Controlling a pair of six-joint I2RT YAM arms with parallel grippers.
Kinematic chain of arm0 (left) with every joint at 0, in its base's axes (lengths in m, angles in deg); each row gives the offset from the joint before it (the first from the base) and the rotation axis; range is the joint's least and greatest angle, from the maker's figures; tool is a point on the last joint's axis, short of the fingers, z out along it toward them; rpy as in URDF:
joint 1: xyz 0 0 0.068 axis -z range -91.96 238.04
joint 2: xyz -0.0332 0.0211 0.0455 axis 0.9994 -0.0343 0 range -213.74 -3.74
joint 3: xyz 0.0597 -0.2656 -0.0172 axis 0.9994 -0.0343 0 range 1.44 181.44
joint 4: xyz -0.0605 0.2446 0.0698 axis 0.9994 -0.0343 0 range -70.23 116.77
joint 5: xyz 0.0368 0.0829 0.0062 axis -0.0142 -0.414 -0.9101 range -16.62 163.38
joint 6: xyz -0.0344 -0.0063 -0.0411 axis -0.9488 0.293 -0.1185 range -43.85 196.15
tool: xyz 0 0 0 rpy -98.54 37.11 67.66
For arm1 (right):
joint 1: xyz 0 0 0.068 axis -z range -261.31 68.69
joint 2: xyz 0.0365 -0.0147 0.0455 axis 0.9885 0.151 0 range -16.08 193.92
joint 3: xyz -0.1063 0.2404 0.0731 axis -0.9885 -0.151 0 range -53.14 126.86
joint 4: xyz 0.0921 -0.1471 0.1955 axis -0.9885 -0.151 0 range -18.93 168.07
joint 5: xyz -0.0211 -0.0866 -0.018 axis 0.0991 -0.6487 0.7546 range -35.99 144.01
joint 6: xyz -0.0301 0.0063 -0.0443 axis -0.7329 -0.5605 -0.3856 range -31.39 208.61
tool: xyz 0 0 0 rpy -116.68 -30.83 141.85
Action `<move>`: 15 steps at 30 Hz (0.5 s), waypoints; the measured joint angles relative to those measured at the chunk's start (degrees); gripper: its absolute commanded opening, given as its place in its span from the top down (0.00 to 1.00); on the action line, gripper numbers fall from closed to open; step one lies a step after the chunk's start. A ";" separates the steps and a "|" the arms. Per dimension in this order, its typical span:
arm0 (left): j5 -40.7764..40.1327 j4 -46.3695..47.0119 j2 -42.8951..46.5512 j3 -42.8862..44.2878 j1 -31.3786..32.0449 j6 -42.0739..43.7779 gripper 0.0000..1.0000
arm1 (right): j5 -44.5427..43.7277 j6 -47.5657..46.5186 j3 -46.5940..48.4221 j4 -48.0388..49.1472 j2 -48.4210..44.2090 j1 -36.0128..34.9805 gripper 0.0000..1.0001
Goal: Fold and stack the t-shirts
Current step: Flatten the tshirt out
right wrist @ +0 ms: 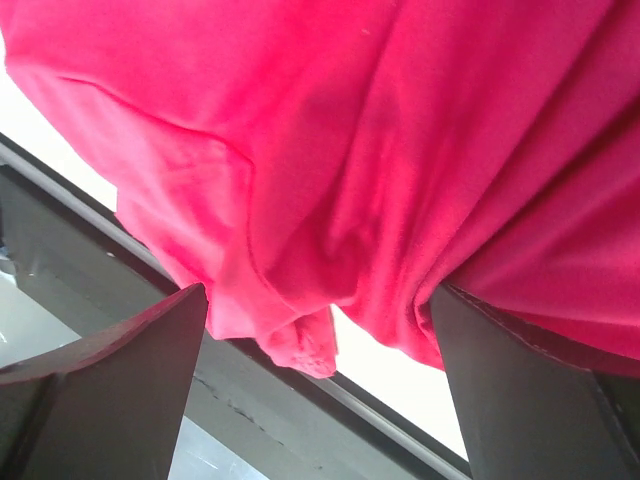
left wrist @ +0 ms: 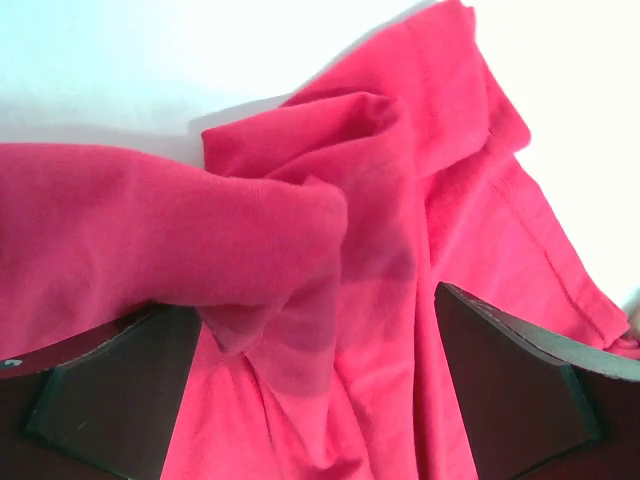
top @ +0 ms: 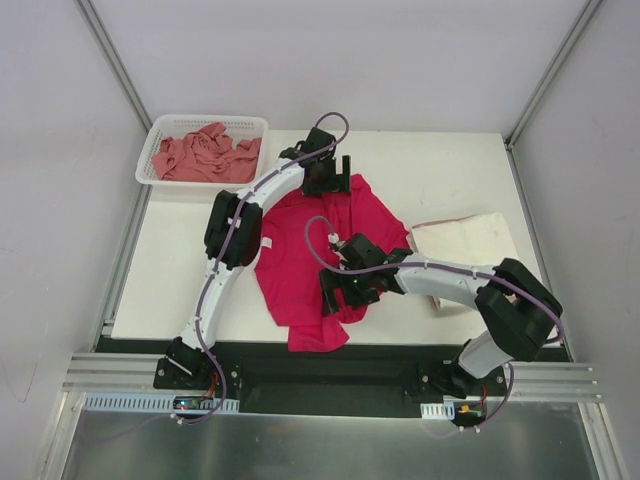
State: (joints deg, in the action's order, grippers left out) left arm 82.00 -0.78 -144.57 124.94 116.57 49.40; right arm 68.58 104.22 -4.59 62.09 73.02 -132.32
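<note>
The red shirt [top: 300, 255] lies bunched up in the middle of the tabletop [top: 180, 260]. My left hand [top: 328, 178] is wide open over its far edge. My right hand [top: 345, 292] is wide open over its near edge. Neither holds anything. I should go low, pinch each edge, then pull it flat.

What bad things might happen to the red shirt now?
1. The red shirt droops over the table's near edge. A tug from the open right pincer might drag it off.
2. The open left pincer sits over a bunched fold, so it may pinch several layers and fold the shirt crooked.
</note>
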 measured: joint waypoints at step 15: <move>0.55 0.66 38.27 -36.98 4.74 2.89 0.01 | -9.90 -4.28 2.21 -7.41 -5.77 -1.46 0.03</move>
State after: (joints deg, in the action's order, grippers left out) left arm 82.55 -0.13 -106.30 87.96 121.31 52.29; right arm 58.68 99.94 -2.38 54.68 67.25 -133.78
